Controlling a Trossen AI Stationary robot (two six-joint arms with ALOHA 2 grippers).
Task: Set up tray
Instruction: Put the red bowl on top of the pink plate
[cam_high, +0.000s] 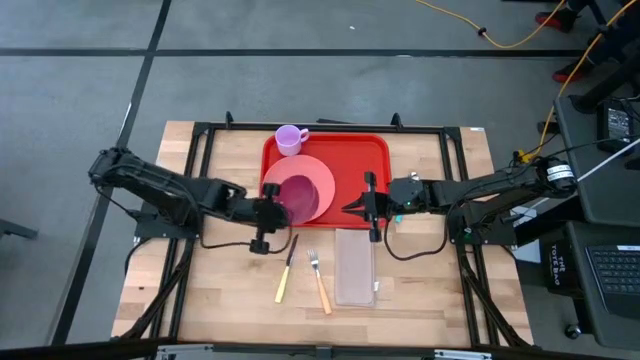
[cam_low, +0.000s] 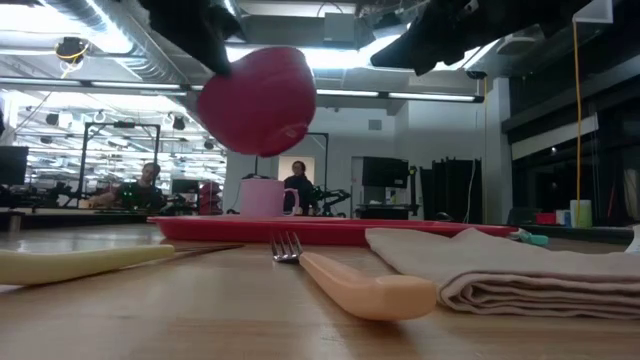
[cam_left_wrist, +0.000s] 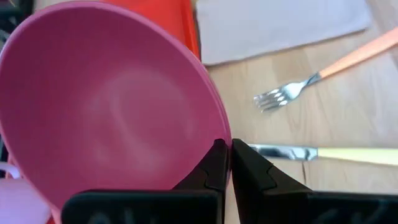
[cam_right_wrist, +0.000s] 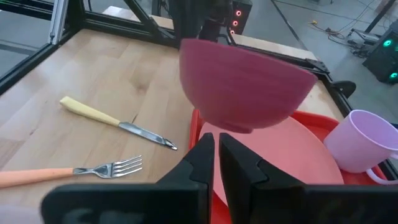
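Bowl (cam_high: 298, 197), smooth round pink, clamped in left end effector (cam_high: 272, 211); right end effector (cam_high: 362, 208) together.

Glossy red plastic tray (cam_high: 375, 150), pale wood table (cam_high: 230, 300), soft cloth napkin (cam_high: 354, 265)

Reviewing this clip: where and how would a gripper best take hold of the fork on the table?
Probably by the orange handle of the fork, from straight above, jaws across its width. It lies flat on the bare wood, apart from the knife and napkin, so fingers fit on both sides.
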